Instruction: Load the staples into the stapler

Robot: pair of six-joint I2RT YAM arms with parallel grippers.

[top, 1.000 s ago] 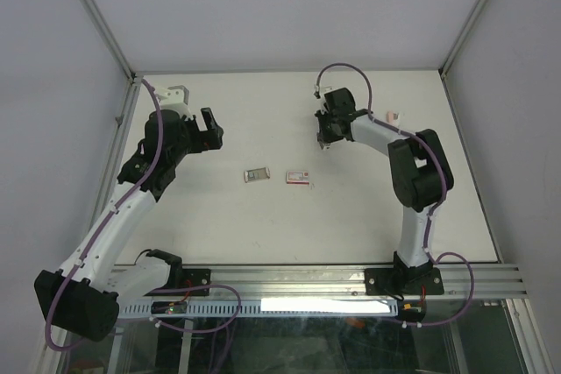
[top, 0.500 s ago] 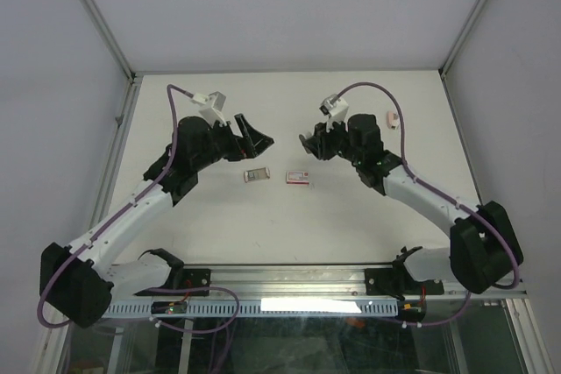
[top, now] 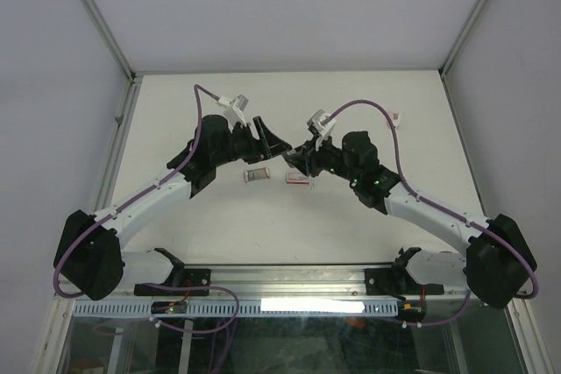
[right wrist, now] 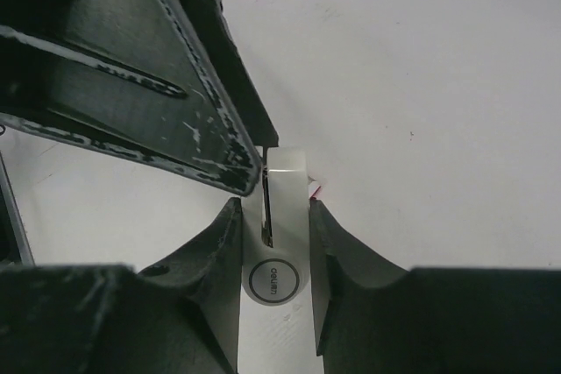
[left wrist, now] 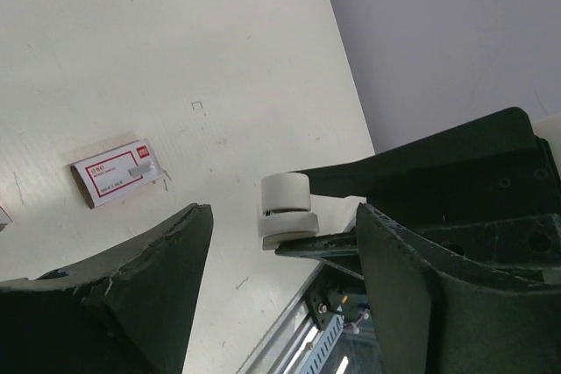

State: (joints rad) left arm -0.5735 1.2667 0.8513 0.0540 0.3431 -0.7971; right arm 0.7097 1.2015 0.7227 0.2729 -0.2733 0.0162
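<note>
The right gripper (right wrist: pixel 273 209) has its jaws clamped on the white stapler (right wrist: pixel 286 177), one black finger (right wrist: pixel 219 247) pressed to each long side, the round maker's badge on the stapler's near end showing between them. The stapler hangs above the tabletop (top: pixel 219 225), over the middle of it, and a sliver of pink peeps out by its right edge. The left gripper (top: pixel 273 139) faces it from the other side with its jaws well apart and the stapler's far end between them. In the right wrist view the tip of one left finger (right wrist: pixel 175 120) comes right up to the stapler's far end; whether it touches cannot be told. From the left wrist view the stapler's rounded end (left wrist: pixel 285 212) shows in the gap between those spread jaws. Below both grippers, the staples (top: pixel 256 175) lie flat on the tabletop, just beside the red-and-white box (top: pixel 298 178), which is to their right. A small pink bar (top: pixel 394 116) lies well apart, towards the far right corner.
</note>
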